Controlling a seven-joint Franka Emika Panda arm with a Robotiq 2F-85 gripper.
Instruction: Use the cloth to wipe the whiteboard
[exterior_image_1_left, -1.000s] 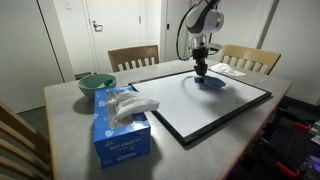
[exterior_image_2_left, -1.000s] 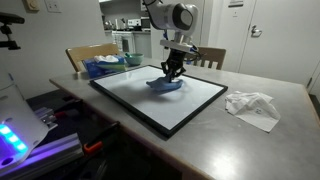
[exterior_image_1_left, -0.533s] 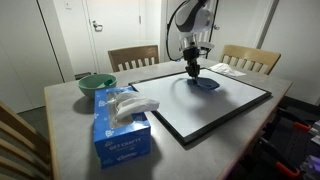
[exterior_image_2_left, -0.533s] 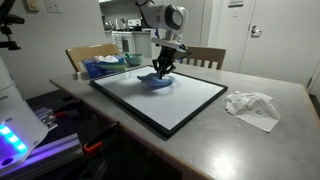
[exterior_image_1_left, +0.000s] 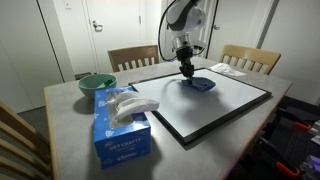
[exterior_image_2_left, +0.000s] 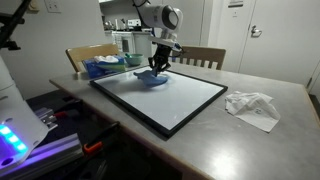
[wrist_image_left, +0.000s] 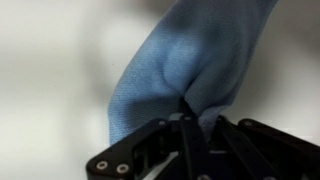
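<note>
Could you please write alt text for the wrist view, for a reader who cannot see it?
The robot's black hand, shut on a bunched blue cloth, comes in from the bottom edge. The cloth spreads upward over the blurred surface of the whiteboard.

Whiteboard mostly bare, cloth under gripper near one edge, tissue box and bowl off one end, crumpled paper seemingly clear beside it.

A grey flat tabletop is partly taken up by a big glossy white whiteboard with a thin black frame. Near the whiteboard, a blue cardboard tissue box and a round green bowl are parked, and crumpled white paper is left off the whiteboard's opposite side.
</note>
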